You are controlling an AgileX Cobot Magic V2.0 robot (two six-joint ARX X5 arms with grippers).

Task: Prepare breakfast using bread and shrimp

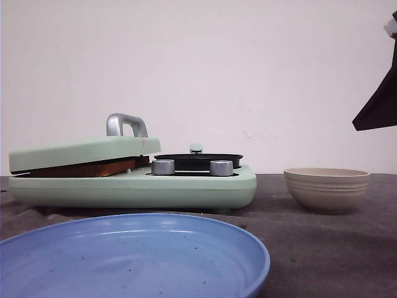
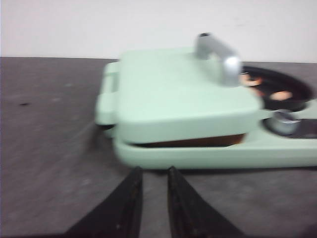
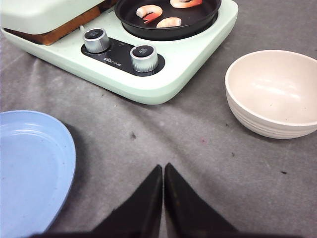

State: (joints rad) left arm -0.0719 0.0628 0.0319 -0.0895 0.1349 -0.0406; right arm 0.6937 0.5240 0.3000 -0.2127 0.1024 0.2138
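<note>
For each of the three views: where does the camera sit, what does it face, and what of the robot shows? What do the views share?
Front: low at table height, facing the blue plate, cooker and bowl; a dark arm part at upper right.
Left wrist: low, facing the cooker's lid; left gripper nearly closed.
Right wrist: above, looking down at shrimp in the pan, bowl, plate; right gripper shut.
Shared: all show the cooker.

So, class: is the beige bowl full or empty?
Empty. The right wrist view looks into the bowl and shows only its bare inside. The shrimp lie in the black pan instead.
</note>
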